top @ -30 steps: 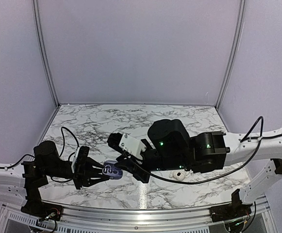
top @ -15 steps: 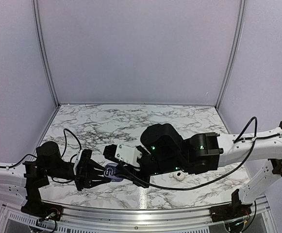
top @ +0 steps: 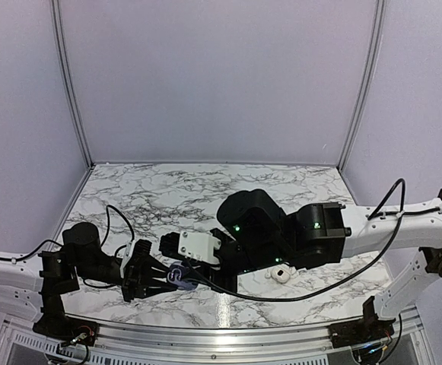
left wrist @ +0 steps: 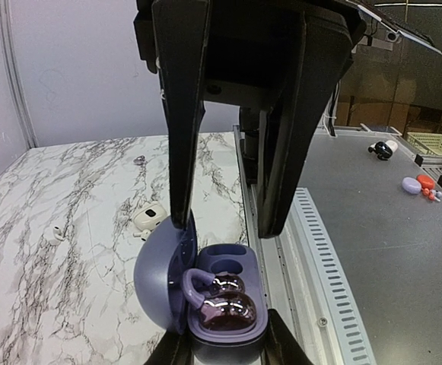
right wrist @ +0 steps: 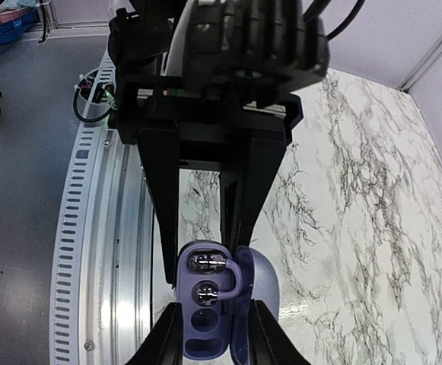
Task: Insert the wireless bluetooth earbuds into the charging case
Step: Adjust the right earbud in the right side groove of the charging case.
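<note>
Clamping charging case (left wrist: pixel 158 283) — left claw (left wrist: pixel 224 350)

Right arm (top: pixel 281 236) swung left, down over charging case (top: pixel 181 275); right fingers (left wrist: pixel 179 137) spread wider around it.

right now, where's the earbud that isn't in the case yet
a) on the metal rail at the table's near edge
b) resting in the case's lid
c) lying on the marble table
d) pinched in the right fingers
c: the whitish loose earbud lies on the marble table beside the right arm, apart from the open charging case held in the left fingers.
</note>
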`<action>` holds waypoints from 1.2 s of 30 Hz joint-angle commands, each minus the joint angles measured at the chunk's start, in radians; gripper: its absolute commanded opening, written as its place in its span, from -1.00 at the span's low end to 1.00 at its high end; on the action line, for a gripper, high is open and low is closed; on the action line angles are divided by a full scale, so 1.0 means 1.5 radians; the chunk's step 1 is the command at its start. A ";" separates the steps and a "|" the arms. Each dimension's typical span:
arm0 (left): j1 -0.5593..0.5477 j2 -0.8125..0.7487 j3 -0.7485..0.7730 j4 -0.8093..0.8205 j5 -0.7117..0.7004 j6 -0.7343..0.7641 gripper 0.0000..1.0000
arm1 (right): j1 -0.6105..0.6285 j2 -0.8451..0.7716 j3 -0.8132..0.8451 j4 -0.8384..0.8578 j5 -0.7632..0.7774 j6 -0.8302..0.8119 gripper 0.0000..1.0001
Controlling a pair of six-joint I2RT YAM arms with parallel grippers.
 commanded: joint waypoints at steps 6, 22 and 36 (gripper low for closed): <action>-0.006 -0.024 0.019 -0.010 -0.038 0.030 -0.96 | 0.002 0.002 -0.012 0.043 -0.008 0.061 -0.50; -0.017 -0.062 0.013 -0.010 -0.095 0.057 -0.95 | 0.000 -0.010 -0.052 0.130 0.080 0.191 -0.47; -0.025 -0.059 0.017 -0.010 -0.105 0.067 -0.96 | -0.003 -0.012 -0.060 0.139 0.115 0.230 -0.67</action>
